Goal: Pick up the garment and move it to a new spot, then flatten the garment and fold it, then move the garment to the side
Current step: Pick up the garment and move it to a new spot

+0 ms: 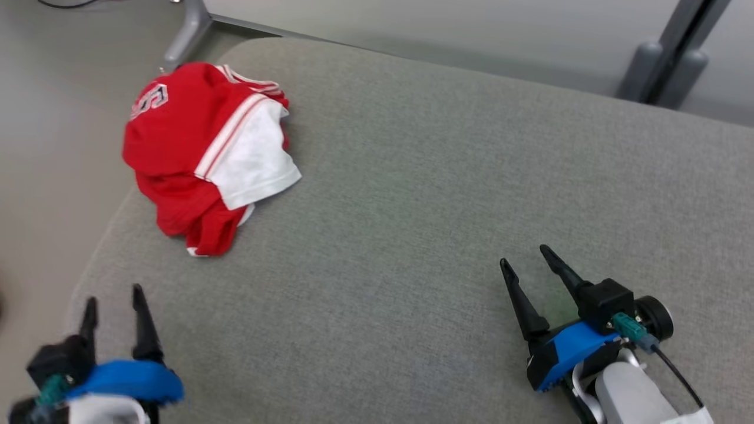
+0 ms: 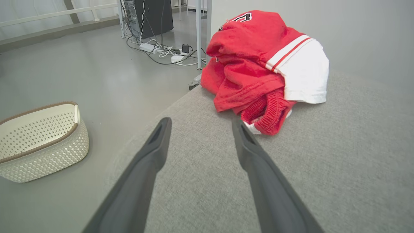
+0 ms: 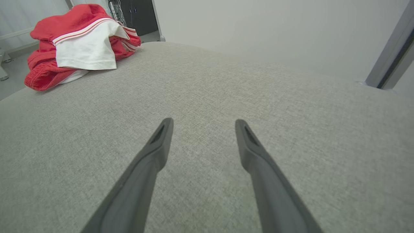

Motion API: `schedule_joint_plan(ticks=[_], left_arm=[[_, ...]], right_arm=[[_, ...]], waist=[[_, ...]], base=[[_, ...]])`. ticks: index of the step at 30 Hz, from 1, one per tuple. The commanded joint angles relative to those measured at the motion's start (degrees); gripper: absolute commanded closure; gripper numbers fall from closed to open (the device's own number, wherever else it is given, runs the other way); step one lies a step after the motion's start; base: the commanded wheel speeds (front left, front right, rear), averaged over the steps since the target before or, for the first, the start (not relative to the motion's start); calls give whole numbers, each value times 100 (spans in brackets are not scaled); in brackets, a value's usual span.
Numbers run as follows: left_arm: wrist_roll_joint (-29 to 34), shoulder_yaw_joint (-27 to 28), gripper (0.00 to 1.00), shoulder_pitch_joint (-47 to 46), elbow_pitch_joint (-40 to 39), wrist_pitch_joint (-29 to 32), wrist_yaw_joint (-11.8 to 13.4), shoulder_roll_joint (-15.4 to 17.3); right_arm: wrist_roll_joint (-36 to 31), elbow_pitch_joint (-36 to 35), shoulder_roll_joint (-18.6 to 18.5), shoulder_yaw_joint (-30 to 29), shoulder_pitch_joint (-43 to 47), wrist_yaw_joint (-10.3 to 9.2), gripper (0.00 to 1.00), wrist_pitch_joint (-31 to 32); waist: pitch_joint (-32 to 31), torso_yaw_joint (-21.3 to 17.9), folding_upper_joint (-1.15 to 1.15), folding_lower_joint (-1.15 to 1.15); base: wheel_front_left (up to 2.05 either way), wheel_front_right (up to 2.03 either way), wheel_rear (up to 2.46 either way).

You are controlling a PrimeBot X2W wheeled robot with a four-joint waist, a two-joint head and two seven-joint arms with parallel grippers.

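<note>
A red and white garment lies crumpled in a heap at the far left corner of the grey padded table, partly over the edge. My left gripper hovers open near the table's front left corner, well short of the heap. In the left wrist view the garment lies just beyond the right fingertip. My right gripper stands open at the front right, empty, far from the garment, which the right wrist view shows at the upper left.
A white perforated basket stands on the floor left of the table. Cables and a dark box lie on the floor beyond the table's far corner. A grey metal frame leg rises behind the table at the right.
</note>
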Motion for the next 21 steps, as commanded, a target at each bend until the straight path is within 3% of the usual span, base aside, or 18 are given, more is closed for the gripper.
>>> schedule_joint_plan(ticks=[1,7,10,21], left_arm=[[35,108,0,-267,25,-18,-51,116],[202,222,0,-1132,157,-17,-186,378],[254,177,0,-1658,368,-17,-259,662],[177,-656,0,-3357,1774,18,-335,1193]], right_arm=[[4,-61,-78,24,-111,0,0,-20],[-12,-280,-260,137,-289,0,0,-19],[-6,-427,-315,76,-393,0,0,-19],[-58,-572,-502,34,-523,-5,0,2]], waist=[[94,-63,0,0],[547,-325,0,0],[784,-444,0,0],[1428,-786,0,0]], base=[[0,0,0],[0,0,0],[0,0,0],[0,0,0]])
